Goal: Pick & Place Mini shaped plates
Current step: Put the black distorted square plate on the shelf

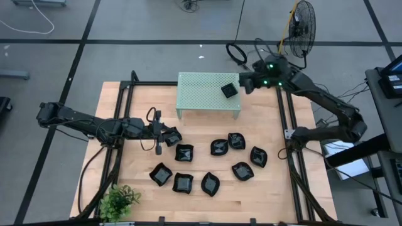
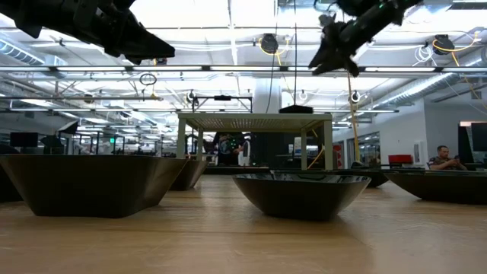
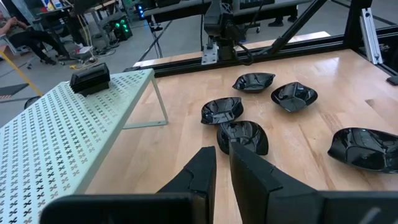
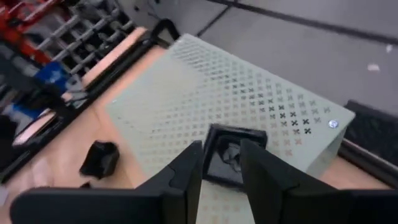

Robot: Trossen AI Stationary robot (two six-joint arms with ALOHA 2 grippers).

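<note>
Nearest the front edge of the table (image 1: 264, 201) there's a little potted plant (image 1: 119, 199) at the left corner, and just past it a row of three glossy black mini plates (image 1: 183, 182), with more scattered behind them toward the right, nine loose on the wood in the overhead shot. From table height they look like big dark bowls (image 2: 300, 192) sitting flat on the boards.

The left gripper (image 1: 164, 134) hangs over the left-middle of the table. Its wrist camera shows the fingers (image 3: 202, 174) with only a thin slit between them and nothing in that slit, so it's pretty much pinched down on air. The closest plate (image 3: 243, 136) lies on the wood right ahead of the fingertips, not touched.

Farther back is the pale green perforated stand (image 1: 201, 94). One square plate (image 1: 229, 90) sits on top of it near its right end. The right gripper (image 1: 242, 82) is just beside that plate at the stand's right edge; in its wrist view the fingers (image 4: 186, 171) stand apart on either side of the dish (image 4: 231, 152), and it's hard to say if they touch it.

A fan (image 1: 303, 26) stands on the floor beyond.
</note>
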